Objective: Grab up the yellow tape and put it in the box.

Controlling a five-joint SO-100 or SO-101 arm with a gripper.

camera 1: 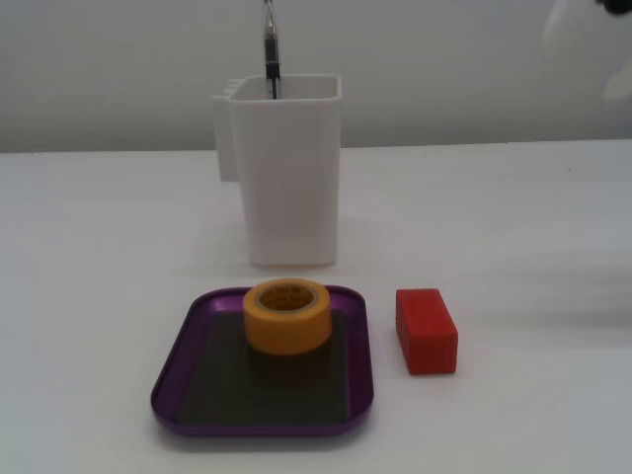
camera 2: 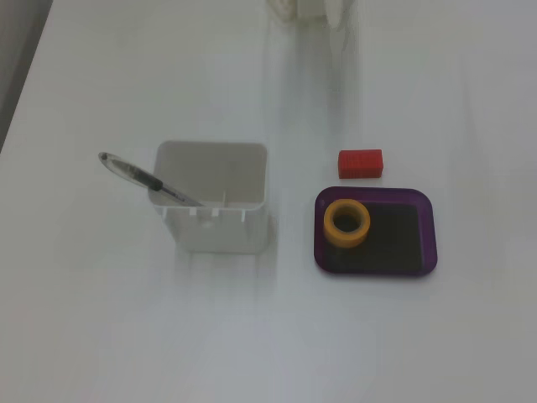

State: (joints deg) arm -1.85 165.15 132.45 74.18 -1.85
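Note:
The yellow tape (camera 1: 287, 314) (camera 2: 346, 223) lies flat inside the box (camera 1: 188, 341) (camera 2: 424, 231), a shallow purple tray, towards its end nearest the white container. Nothing touches the tape. Only a blurred white piece of my arm (camera 1: 585, 30) shows, at the top right corner of a fixed view. The same arm shows as a white piece (camera 2: 312, 8) at the top edge of another fixed view. It is far from the tray. The gripper's fingers cannot be made out in either view.
A red block (camera 1: 427, 330) (camera 2: 360, 163) lies on the table just beside the tray. A tall white container (camera 1: 286, 168) (camera 2: 215, 206) with a pen (camera 1: 270, 44) (camera 2: 138, 178) leaning in it stands beyond the tray. The table is white.

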